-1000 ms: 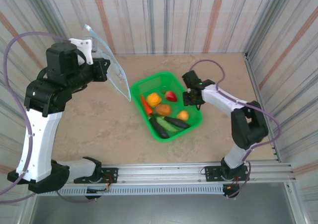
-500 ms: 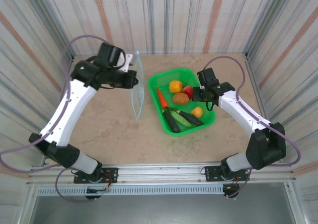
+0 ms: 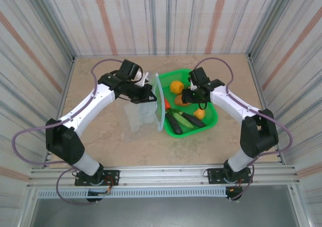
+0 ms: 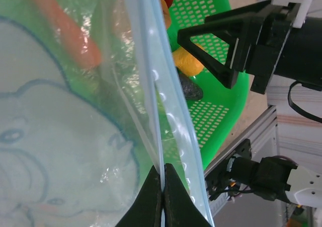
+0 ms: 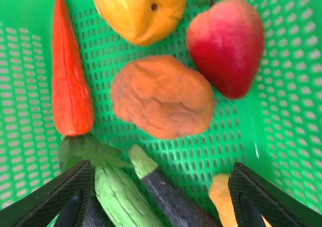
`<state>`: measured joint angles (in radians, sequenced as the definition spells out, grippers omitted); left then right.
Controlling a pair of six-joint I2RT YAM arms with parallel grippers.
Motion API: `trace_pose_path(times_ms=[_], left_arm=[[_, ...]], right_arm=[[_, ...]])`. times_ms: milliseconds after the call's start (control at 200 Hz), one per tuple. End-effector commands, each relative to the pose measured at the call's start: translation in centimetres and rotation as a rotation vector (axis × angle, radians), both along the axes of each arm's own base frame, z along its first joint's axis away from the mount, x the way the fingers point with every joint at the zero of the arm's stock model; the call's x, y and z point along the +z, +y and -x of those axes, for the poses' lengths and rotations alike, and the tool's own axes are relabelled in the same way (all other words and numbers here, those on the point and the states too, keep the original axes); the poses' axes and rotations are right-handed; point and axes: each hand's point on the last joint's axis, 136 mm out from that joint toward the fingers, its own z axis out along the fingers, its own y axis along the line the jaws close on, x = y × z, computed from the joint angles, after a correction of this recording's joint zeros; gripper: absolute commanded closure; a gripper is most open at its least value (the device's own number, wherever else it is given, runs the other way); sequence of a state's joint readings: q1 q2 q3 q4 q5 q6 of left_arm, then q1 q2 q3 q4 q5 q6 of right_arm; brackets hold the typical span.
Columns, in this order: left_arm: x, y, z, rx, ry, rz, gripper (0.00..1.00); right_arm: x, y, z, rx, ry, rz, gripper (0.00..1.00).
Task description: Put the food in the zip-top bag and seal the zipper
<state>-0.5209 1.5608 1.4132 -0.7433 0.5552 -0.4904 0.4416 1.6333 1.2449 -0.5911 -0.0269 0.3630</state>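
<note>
**Bag at the basket's rim, nothing loaded yet**

On the table (image 3: 100, 136) we had the green mesh basket (image 3: 213, 114) sitting just to 3 o'clock of centre, and every piece of food we could see lay inside it. At the basket's 9 o'clock side hung the zip-top bag (image 3: 142, 117), clear and floppy. We could not tell whether it touched the rim. So we judged the job to be at its opening stage: the bag was presented, no piece was in it, and the sealing was all to come.

The left gripper (image 4: 162, 186) was clamped tight on the bag's mouth edge, holding it up. The right gripper (image 5: 161, 192) hovered over the basket with its jaws spread wide and nothing between them.

Beneath it we counted the pieces. There was a carrot (image 5: 70, 93) at 9 o'clock and a yellow-orange round fruit (image 5: 141, 8) at 12. A red fruit (image 5: 226, 46) sat at 2 and a lumpy orange piece (image 5: 161, 103) dead centre. A green cucumber (image 5: 123, 194) and a dark long piece (image 5: 168, 194) lay side by side towards 6, with a small yellow bit (image 5: 221, 197) at 5.

The zipper (image 4: 151, 86) ran as a thin light-blue strip away from the left gripper's pinch. We could not tell how far the mouth gaped.

We found no brand or lettering to read. The bag carried only a cartoon creature in pale-blue outline.
</note>
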Motion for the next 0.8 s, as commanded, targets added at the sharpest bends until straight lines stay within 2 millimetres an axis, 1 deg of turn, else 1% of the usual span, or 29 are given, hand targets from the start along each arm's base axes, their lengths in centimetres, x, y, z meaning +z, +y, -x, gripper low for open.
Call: trace_pose_path(times_ms=[0,130,240,301,326,366,406,491,536,561,581,621,686,701,736,796], left_arm=[[0.9,-0.3,-0.2,0.036,0.000,0.089,1.00],[0.9,0.7,-0.2,0.063,-0.002,0.092,1.00],[0.8,1.0,0.0,0.059,0.002,0.115,1.00],[0.7,0.9,0.2,0.045,0.003,0.124,1.00],[0.7,0.9,0.3,0.040,0.005,0.121,1.00],[0.6,1.1,0.3,0.035,0.004,0.108,1.00],[0.7,1.2,0.3,0.032,-0.004,0.095,1.00],[1.0,1.5,0.3,0.022,-0.024,0.075,1.00],[1.4,1.6,0.2,0.015,-0.035,0.069,1.00],[1.6,1.6,0.2,0.011,-0.041,0.064,1.00],[1.7,1.6,0.1,0.009,-0.046,0.060,1.00],[2.0,1.6,0.1,0.000,-0.055,0.055,1.00],[2.4,1.7,0.0,-0.003,-0.072,0.046,1.00],[2.5,1.8,-0.1,-0.004,-0.075,0.043,1.00],[2.7,1.8,-0.1,-0.008,-0.083,0.039,1.00],[2.9,1.9,-0.2,-0.013,-0.095,0.030,1.00]], right_arm=[[-0.9,0.2,-1.8,-0.016,0.031,-0.024,0.24],[-2.7,1.0,-2.7,0.000,0.079,-0.013,0.22],[-3.8,1.3,-2.8,0.019,0.101,0.015,0.21],[-4.1,1.3,-2.7,0.021,0.112,0.023,0.20],[-3.9,1.3,-2.7,0.016,0.106,0.033,0.20],[-3.0,1.3,-2.6,0.016,0.077,0.032,0.20],[-1.5,1.7,-2.4,0.026,0.039,0.020,0.21],[2.7,2.7,-1.6,0.065,-0.042,-0.016,0.26],[5.0,3.7,-0.8,0.106,-0.065,-0.061,0.32],[6.2,4.4,-0.3,0.135,-0.074,-0.088,0.36],[7.2,4.9,0.2,0.156,-0.083,-0.112,0.42],[9.0,6.0,1.1,0.197,-0.099,-0.163,0.55],[11.1,7.7,2.8,0.258,-0.092,-0.257,0.76],[11.6,8.1,3.1,0.271,-0.091,-0.278,0.80],[12.5,9.1,4.0,0.303,-0.078,-0.335,0.86],[13.7,10.7,5.5,0.352,-0.053,-0.420,0.92]])
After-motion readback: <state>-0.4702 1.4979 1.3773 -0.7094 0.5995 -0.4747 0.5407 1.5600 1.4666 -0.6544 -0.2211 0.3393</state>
